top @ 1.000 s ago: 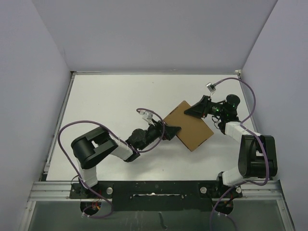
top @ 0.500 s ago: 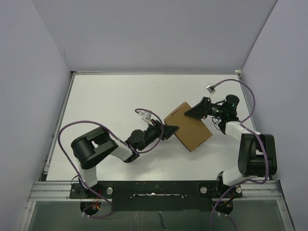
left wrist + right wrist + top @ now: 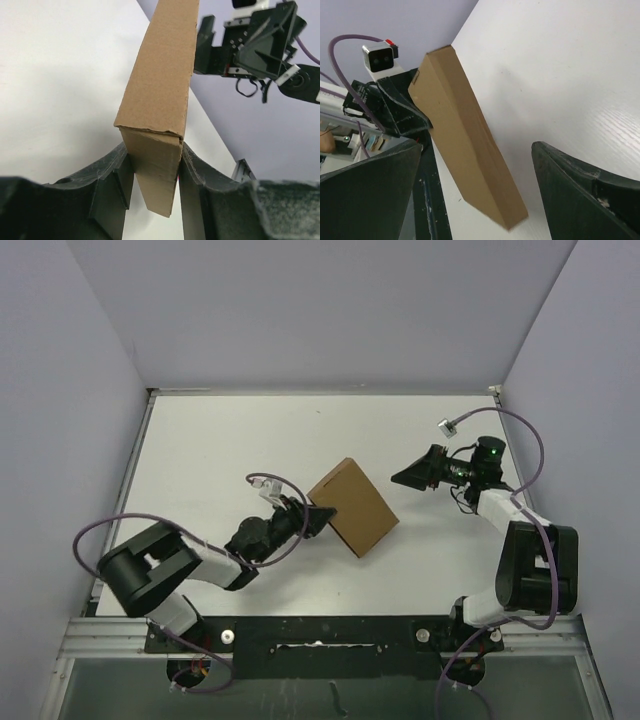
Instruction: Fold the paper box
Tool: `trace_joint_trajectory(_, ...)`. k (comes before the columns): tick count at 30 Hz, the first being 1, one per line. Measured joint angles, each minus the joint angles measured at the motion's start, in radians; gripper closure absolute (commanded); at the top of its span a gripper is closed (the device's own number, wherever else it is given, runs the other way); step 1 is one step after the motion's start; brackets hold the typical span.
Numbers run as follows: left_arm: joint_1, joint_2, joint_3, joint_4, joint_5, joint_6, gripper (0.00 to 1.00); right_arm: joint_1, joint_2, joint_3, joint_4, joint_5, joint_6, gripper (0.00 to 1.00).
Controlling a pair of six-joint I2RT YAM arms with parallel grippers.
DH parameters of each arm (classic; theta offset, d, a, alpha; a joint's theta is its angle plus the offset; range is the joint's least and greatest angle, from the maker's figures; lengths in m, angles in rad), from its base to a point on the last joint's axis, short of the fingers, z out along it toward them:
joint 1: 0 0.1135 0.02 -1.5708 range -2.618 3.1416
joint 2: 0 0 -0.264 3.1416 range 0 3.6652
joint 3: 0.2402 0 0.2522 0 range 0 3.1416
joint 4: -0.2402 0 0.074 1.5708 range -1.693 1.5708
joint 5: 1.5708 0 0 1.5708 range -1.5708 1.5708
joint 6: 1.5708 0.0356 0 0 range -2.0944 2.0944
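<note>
Left claw [image 3: 318, 517] is pinching the thin brown cardboard box [image 3: 353, 506]; right claw [image 3: 412, 478] is gaping wide.
Keeping that corner hold square, not crushing, looks key.

no legible text — none anywhere

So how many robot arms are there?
2. The left arm reaches from the near left; the left tool grips the brown box's edge. The right arm stands at the right; the right tool is open, clear of the box.
</note>
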Motion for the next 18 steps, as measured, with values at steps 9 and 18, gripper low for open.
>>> trace_joint_trajectory(9,0.27,-0.621,0.084,-0.886,0.018,0.195,0.99,-0.048,-0.092,0.034,-0.251,0.055,-0.232,0.01)
trace_joint_trajectory(18,0.304,-0.481,0.787,-1.909,-0.23,0.53,1.0,-0.052,-0.099,0.047,-0.346,0.089,-0.31,0.0)
